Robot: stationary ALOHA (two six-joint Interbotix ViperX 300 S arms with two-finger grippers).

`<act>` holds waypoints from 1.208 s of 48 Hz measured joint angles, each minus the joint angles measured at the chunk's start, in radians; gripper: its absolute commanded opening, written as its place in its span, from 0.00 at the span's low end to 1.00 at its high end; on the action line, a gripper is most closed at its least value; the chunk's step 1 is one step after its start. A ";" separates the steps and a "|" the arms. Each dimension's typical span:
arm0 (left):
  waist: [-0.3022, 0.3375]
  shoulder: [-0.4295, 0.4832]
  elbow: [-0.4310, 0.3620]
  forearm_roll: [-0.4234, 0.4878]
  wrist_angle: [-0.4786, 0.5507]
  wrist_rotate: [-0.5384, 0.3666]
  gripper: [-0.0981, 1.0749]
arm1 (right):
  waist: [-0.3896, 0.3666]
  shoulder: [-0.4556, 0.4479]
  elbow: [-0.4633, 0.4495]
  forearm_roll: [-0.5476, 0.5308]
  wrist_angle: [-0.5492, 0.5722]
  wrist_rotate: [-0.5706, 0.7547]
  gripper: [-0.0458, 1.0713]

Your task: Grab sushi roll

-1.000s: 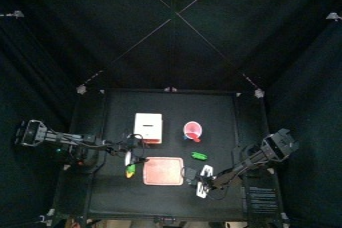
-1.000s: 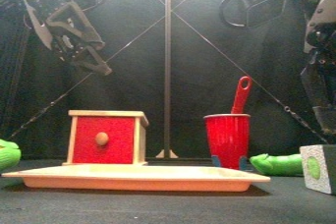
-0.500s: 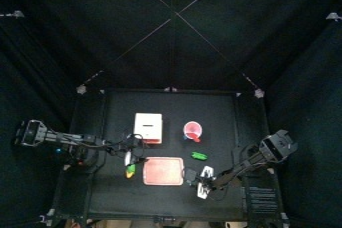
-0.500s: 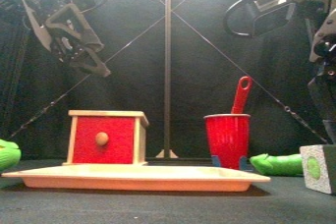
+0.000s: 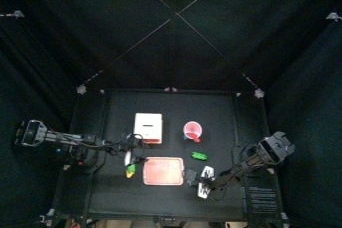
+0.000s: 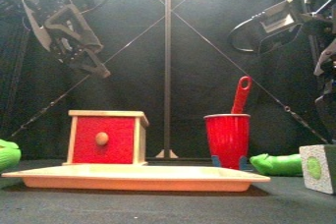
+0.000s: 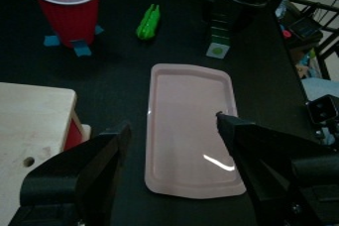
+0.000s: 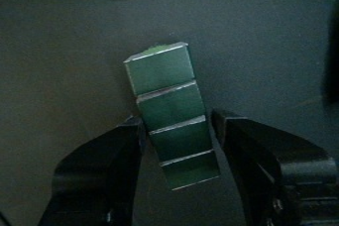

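The sushi roll (image 8: 166, 96) is a dark, stubby, segmented block standing between my right gripper's (image 8: 176, 136) jaws, which lie against both its sides. In the front view the roll (image 6: 316, 164) rests on the table at the far right, and it also shows in the left wrist view (image 7: 219, 44). In the top view the right gripper (image 5: 205, 181) is just right of the pink tray (image 5: 162, 171). My left gripper (image 7: 173, 126) is open and empty, hanging above the tray's left side (image 6: 86, 59).
A red cup (image 6: 227, 138) with a red spoon stands behind the tray (image 6: 132, 177). A red-fronted wooden box (image 6: 106, 138) is at the left. A small green piece (image 6: 278, 162) lies right of the cup, and a yellow-green item (image 6: 8, 153) at the far left.
In the front view the right arm's upper links have swung lower and to the right. The sushi roll and the left arm have not moved.
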 measured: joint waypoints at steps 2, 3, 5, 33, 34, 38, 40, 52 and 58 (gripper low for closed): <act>-0.002 0.002 0.000 0.000 0.000 0.000 0.94 | 0.000 0.000 0.006 -0.006 -0.002 -0.002 0.82; 0.000 0.002 0.000 0.000 0.000 0.000 0.94 | 0.000 -0.002 0.008 -0.008 -0.002 -0.005 0.82; 0.000 0.000 0.000 0.000 0.000 0.000 0.94 | 0.000 0.000 0.009 -0.014 -0.002 -0.005 0.82; 0.002 -0.041 0.029 -0.018 0.000 0.000 0.94 | -0.012 0.006 -0.008 -0.025 -0.003 -0.008 0.59; 0.002 -0.046 0.031 -0.021 0.002 0.000 0.94 | -0.012 0.006 -0.011 -0.023 -0.002 -0.008 0.59; 0.003 -0.060 0.040 -0.028 0.003 0.000 0.94 | -0.014 -0.002 -0.025 -0.029 0.020 -0.009 0.59; 0.003 -0.067 0.043 -0.029 0.005 0.000 0.94 | -0.014 -0.008 -0.032 -0.032 0.032 -0.009 0.59; 0.011 -0.112 0.075 -0.043 0.009 0.000 0.94 | -0.012 -0.029 -0.069 -0.054 0.078 -0.011 0.59; 0.012 -0.127 0.087 -0.044 0.011 0.000 0.94 | -0.015 -0.031 -0.069 -0.057 0.078 -0.011 0.59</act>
